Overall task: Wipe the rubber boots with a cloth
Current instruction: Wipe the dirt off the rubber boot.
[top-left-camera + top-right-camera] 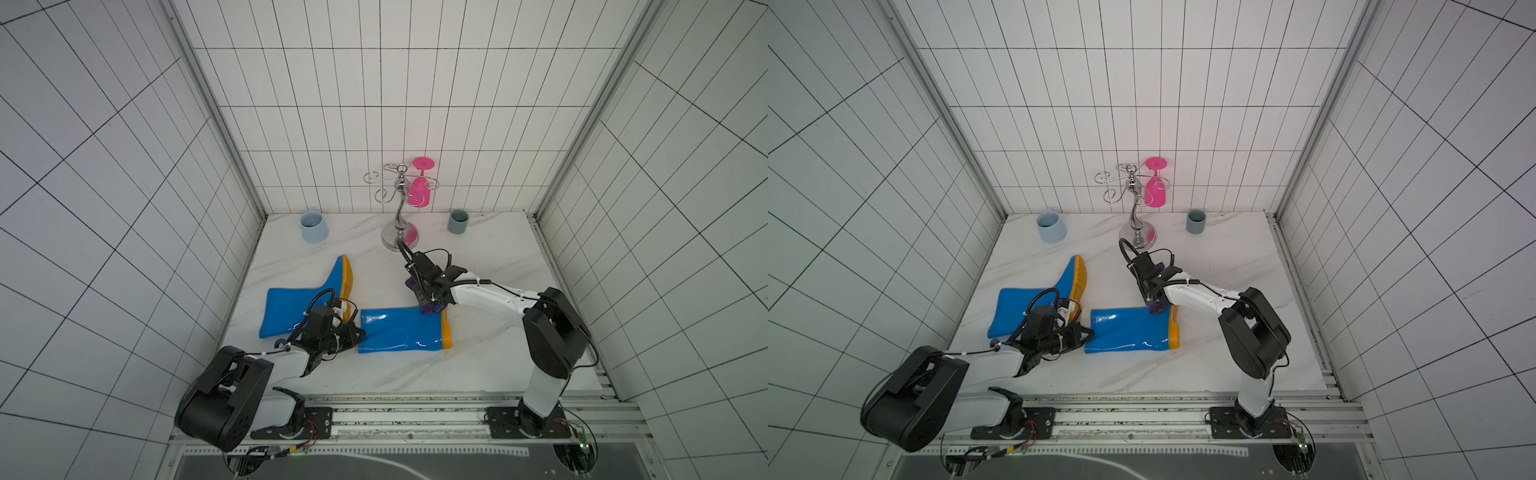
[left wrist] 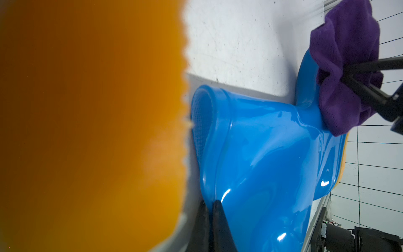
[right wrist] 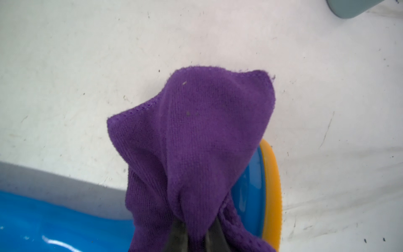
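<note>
Two glossy blue rubber boots with orange soles lie on their sides on the white table in both top views: the left boot (image 1: 299, 307) (image 1: 1025, 307) and the right boot (image 1: 399, 332) (image 1: 1129, 332). My left gripper (image 1: 357, 332) (image 2: 210, 201) is shut on the rim of the right boot's shaft (image 2: 261, 152). The left boot's orange sole (image 2: 87, 109) blurs close beside it. My right gripper (image 1: 428, 301) (image 3: 196, 227) is shut on the purple cloth (image 3: 196, 141) (image 2: 344, 43) (image 1: 431, 308), which rests on the right boot's foot near the sole (image 3: 270, 185). The cloth hides the fingertips.
At the back stand a light blue mug (image 1: 314, 226), a grey cup (image 1: 458, 221) and a chrome hanger stand (image 1: 400, 232) holding a pink glass (image 1: 419, 187). The stand's base is just beyond my right wrist. Tiled walls close in three sides.
</note>
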